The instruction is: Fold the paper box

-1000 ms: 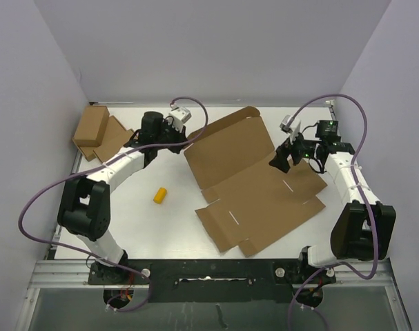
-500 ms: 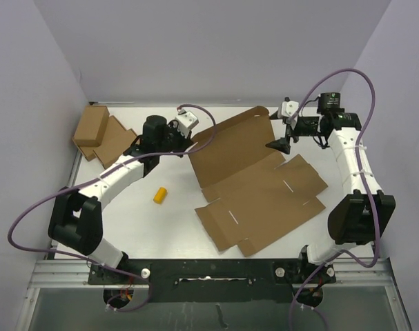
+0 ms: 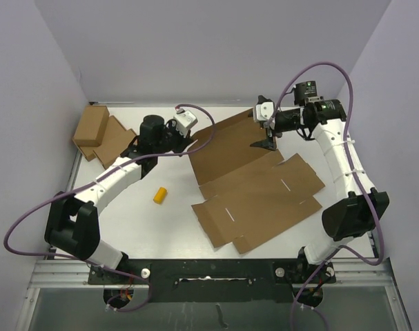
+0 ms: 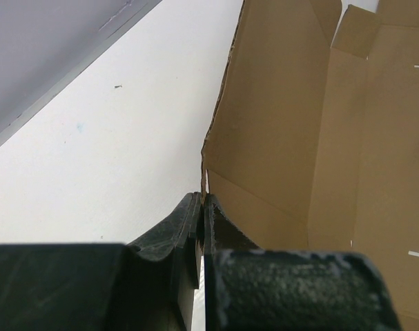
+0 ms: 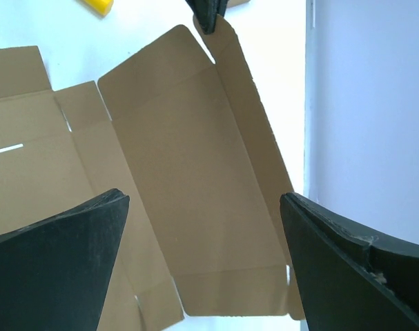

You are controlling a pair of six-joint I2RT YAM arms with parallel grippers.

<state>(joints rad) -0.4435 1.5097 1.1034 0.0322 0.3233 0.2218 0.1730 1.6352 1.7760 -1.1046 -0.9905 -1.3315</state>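
Note:
The paper box [image 3: 257,189] is a large brown die-cut sheet lying mostly flat on the white table, with its rear panel tilted up. My left gripper [image 3: 189,143] is shut on the left edge of that rear panel; in the left wrist view the gripper [image 4: 203,200] pinches the cardboard edge of the paper box [image 4: 292,138]. My right gripper [image 3: 264,140] hovers open over the panel's right end. In the right wrist view the gripper [image 5: 203,200] stands wide apart above the paper box [image 5: 181,158], touching nothing.
Two smaller brown boxes [image 3: 92,126] lie at the back left corner. A small yellow cylinder [image 3: 160,195] rests left of the sheet and shows as well in the right wrist view [image 5: 99,5]. Purple walls [image 3: 402,103] close in the table on three sides.
My right arm has swung from the sheet's right side back and leftward over the rear panel, its jaws opening wider. The left gripper has kept its hold on the edge.

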